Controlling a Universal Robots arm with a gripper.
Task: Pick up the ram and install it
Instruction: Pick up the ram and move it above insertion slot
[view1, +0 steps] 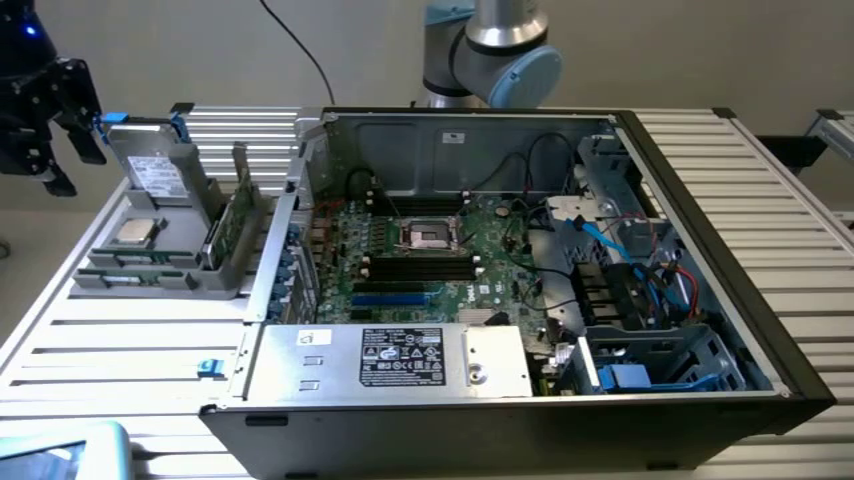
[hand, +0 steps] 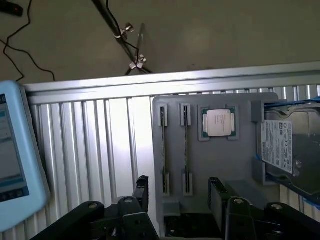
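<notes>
Nothing is lifted yet: the hand (hand: 180, 197) hangs wide open and empty above the grey holder (hand: 220, 165) on the counter (hand: 90, 145). The ram (hand: 186, 150) stands on edge in a holder slot beneath the hand. Beyond it the holder carries a processor (hand: 218, 122) and a hard drive (hand: 282, 145). The motherboard slots (view1: 420, 265) look unfilled.

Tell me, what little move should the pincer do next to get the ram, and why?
I'd guess: lower the pincer straight down toward the ram standing on edge in the gray tray. The pincer is open and empty and hangs above the tray, and that ram stick lines up roughly between its fingers.
</notes>
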